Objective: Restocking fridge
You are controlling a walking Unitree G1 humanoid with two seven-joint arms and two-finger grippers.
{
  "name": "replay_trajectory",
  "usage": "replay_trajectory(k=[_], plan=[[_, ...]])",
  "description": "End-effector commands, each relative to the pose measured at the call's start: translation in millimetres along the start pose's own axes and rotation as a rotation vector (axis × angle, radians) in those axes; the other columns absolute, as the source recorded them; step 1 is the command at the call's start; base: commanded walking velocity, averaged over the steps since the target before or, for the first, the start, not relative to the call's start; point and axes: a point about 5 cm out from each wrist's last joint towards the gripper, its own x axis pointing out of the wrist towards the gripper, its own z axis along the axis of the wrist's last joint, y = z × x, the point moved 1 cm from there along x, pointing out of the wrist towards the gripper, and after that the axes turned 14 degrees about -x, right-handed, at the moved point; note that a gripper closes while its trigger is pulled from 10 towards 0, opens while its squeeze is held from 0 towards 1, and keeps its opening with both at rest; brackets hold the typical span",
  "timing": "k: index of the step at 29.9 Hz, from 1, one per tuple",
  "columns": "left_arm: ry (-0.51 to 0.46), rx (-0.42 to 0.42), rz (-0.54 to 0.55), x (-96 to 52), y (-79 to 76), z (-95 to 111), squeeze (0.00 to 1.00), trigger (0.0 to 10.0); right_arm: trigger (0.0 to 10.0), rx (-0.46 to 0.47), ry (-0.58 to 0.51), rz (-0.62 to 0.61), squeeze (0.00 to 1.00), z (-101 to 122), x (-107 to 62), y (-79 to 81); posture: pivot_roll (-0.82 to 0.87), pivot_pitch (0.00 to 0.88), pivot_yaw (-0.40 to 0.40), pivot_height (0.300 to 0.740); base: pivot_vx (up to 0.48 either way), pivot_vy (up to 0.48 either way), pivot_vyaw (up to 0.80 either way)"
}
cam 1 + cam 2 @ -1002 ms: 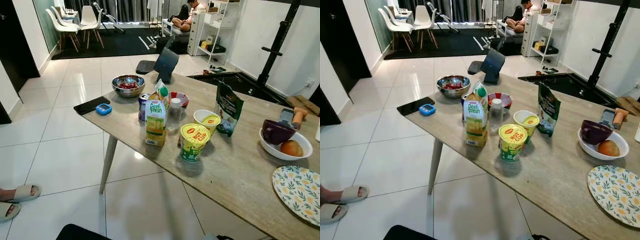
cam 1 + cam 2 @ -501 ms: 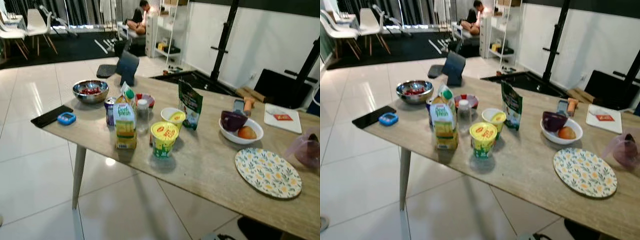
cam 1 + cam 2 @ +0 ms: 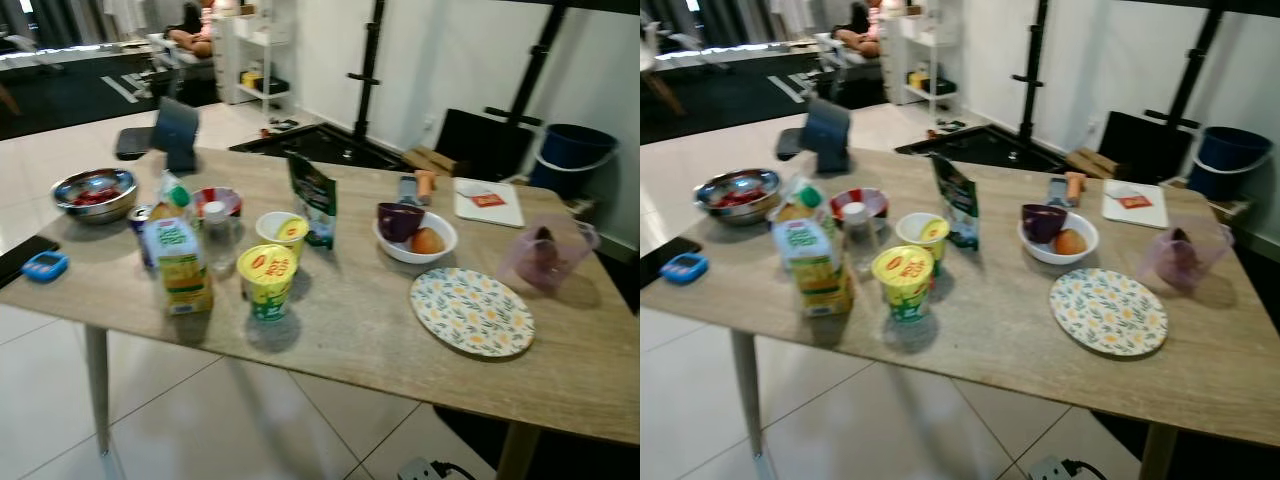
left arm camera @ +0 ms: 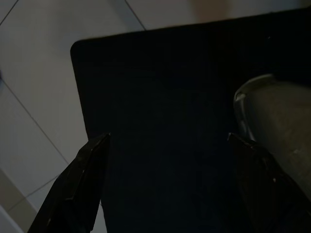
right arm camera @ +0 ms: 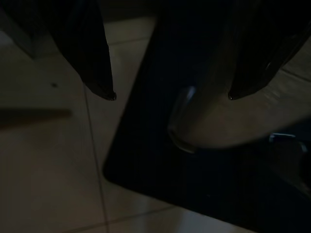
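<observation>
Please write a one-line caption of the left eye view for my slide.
Wooden table with yellow juice carton, yellow noodle cup, floral plate, and white fruit bowl.

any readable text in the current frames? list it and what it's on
"HOT CUP", only roughly legible through blur: on the lid of the yellow noodle cup.
Green lettering on the juice carton: too blurred to read.
Dark green pouch: print too small to read.
Second cup, can, white board with a red patch: nothing legible.
Both wrist views: no text.

Bare near table [image 3: 360, 340] edge (juice carton [image 3: 176, 266], noodle cup [image 3: 267, 281] behind)
</observation>
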Motion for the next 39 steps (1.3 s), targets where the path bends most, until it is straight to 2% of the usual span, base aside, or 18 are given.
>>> replay_trajectory(k=[1,4,9,12,13,14,17,18,22,23,24,26,28,29,31,34,35,39], plan=[[0.003,-0.021,0.022,-0.9,7.6,-3,0.00,10.0,10.0,0.013,0.088,0.057,0.00,-22,-0.9,15.9,-0.01,0.000,0.003,0.740,0.000,0.000,0.00],[-0.009,-0.040,0.041,-1.0,10.9,-1,0.00,10.0,10.0,0.015,0.082,0.057,0.00,-21,-0.7,16.0,-0.01,0.000,0.004,0.740,0.000,0.000,0.00],[-0.078,-0.170,0.184,-3.9,39.6,9,0.00,10.0,10.0,0.014,0.074,0.056,0.00,-20,-0.3,16.6,-0.01,0.000,0.010,0.740,0.000,0.000,0.00],[-0.089,-0.191,0.207,-4.7,44.6,11,0.00,10.0,10.0,0.014,0.074,0.056,0.00,-20,-0.3,16.8,-0.01,0.000,0.010,0.740,0.000,0.000,0.00],[-0.154,-0.273,0.310,-9.5,69.3,22,0.00,10.0,10.0,0.014,0.073,0.056,0.00,-20,-0.1,17.1,-0.01,0.000,0.009,0.740,0.000,0.000,0.00],[-0.154,-0.273,0.310,-9.5,69.3,22,0.00,10.0,10.0,0.014,0.073,0.056,0.00,-20,-0.1,17.1,-0.01,0.000,0.009,0.740,0.000,0.000,0.00],[-0.265,-0.340,0.426,-18.8,101.1,45,0.00,10.0,10.0,0.010,0.072,0.056,0.00,-20,0.0,17.3,-0.01,0.000,0.008,0.740,0.000,0.000,0.00],[-0.265,-0.340,0.426,-18.8,101.1,45,0.00,10.0,10.0,0.010,0.072,0.056,0.00,-20,0.0,17.3,-0.01,0.000,0.008,0.740,0.000,0.000,0.00],[-0.374,-0.387,0.483,-27.8,121.7,70,0.00,10.0,10.0,0.010,0.072,0.054,0.00,-19,0.0,17.1,-0.01,0.000,0.013,0.740,0.000,0.000,0.00],[-0.446,-0.402,0.528,-35.5,135.3,88,0.00,10.0,10.0,0.011,0.072,0.054,0.00,-19,0.1,17.2,-0.01,0.000,0.013,0.740,0.000,0.000,0.00],[-0.446,-0.402,0.528,-35.5,135.3,88,0.00,10.0,10.0,0.011,0.072,0.054,0.00,-19,0.1,17.2,-0.01,0.000,0.013,0.740,0.000,0.000,0.00],[-0.566,-0.419,0.612,-52.2,158.3,119,0.00,10.0,10.0,0.012,0.071,0.055,0.00,-20,0.1,17.5,-0.01,0.000,0.016,0.740,0.000,0.000,0.00],[-0.566,-0.419,0.612,-52.2,158.3,119,0.00,10.0,10.0,0.012,0.071,0.055,0.00,-20,0.1,17.5,-0.01,0.000,0.016,0.740,0.000,0.000,0.00],[-0.650,-0.428,0.670,-65.5,172.2,139,0.00,10.0,10.0,0.014,0.072,0.055,0.00,-20,0.0,17.7,-0.02,0.000,0.016,0.740,0.000,0.000,0.00],[-0.650,-0.428,0.670,-65.5,172.2,139,0.00,10.0,10.0,0.014,0.072,0.055,0.00,-20,0.0,17.7,-0.02,0.000,0.016,0.740,0.000,0.000,0.00],[-0.791,-0.413,0.753,-90.4,190.7,173,0.00,10.0,10.0,0.013,0.073,0.057,0.00,-21,-0.2,17.7,-0.02,0.000,0.013,0.740,0.000,0.000,0.00],[-0.791,-0.413,0.753,-90.4,190.7,173,0.00,10.0,10.0,0.013,0.073,0.057,0.00,-21,-0.2,17.7,-0.02,0.000,0.013,0.740,0.000,0.000,0.00],[-0.982,-0.394,0.822,-127.6,208.5,217,0.00,10.0,10.0,0.007,0.074,0.058,0.00,-21,-0.5,16.6,-0.02,0.000,0.014,0.740,0.000,0.000,0.00]])
